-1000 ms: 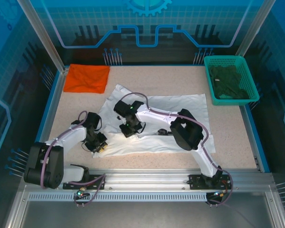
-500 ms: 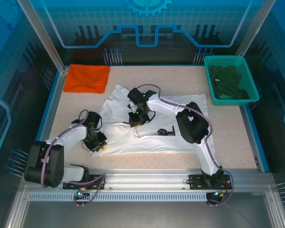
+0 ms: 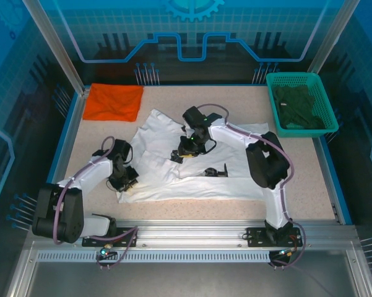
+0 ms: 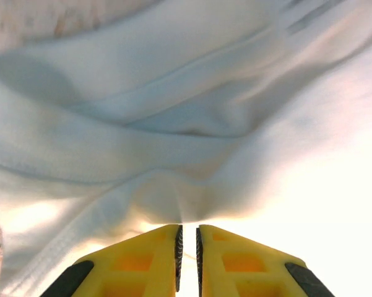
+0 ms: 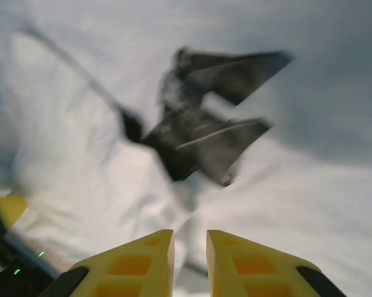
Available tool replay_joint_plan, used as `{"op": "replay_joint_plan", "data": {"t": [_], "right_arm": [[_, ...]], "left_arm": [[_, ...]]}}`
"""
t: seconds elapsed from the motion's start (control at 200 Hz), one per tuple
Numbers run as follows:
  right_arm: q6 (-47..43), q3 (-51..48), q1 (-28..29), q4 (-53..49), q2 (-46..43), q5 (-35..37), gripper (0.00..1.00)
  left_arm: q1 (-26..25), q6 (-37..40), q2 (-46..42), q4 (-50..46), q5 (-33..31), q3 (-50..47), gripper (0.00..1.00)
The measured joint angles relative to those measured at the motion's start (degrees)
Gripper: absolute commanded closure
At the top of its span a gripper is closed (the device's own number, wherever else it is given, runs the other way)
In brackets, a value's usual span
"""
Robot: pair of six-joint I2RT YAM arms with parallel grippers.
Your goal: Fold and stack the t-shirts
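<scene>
Our white t-shirt (image 3: 198,185) lies mid-counter (image 3: 309,179), the orange t-shirt (image 3: 114,102) in the far left corner. The left gripper (image 3: 127,179) has its jaws clamped on the white hem. The right gripper (image 3: 184,151) grips nothing. We should pull the fold taut, with edges aligned.

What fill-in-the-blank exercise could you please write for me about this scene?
On the table, the orange shirt lies folded in the far ___ corner.
The white shirt bears small ___ marks.
The left gripper is shut on the ___ shirt.
The basket holds dark ___ cloth.
Missing words: left, black, white, green.
</scene>
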Motion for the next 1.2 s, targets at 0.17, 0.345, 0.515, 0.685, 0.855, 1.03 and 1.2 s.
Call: {"op": "replay_joint_plan", "data": {"t": [0.17,0.345,0.515,0.685,0.855,1.03,1.2], "right_arm": [[1.09,0.02,5.31,2.93,-1.18,-2.49,0.77],[3.58,0.79,7.52,3.41,4.00,-3.87,0.76],[4.98,1.25,4.85,2.40,9.73,-4.59,0.70],[5.11,1.66,2.95,2.10,9.05,-4.61,0.55],[5.51,-3.41,0.70,2.69,5.03,-2.75,0.49],[5.84,-9.53,-2.47,3.80,-1.92,-1.64,0.42],[5.81,-13.55,-2.54,6.36,-11.37,-1.03,0.41]], "left_arm": [[-2.05,0.72,-0.96,0.44,-0.13,11.06,0.81],[-3.23,-0.39,2.78,7.52,3.17,11.06,0.81],[-3.30,-2.21,12.50,11.91,3.58,7.21,0.83],[-3.41,-2.21,14.84,11.82,0.68,6.40,0.82],[-2.86,-2.14,14.21,11.13,-2.25,6.25,0.80],[2.03,-1.07,11.96,8.07,-4.81,5.88,0.55],[4.37,1.57,8.59,4.48,-5.35,11.13,0.56]]}}
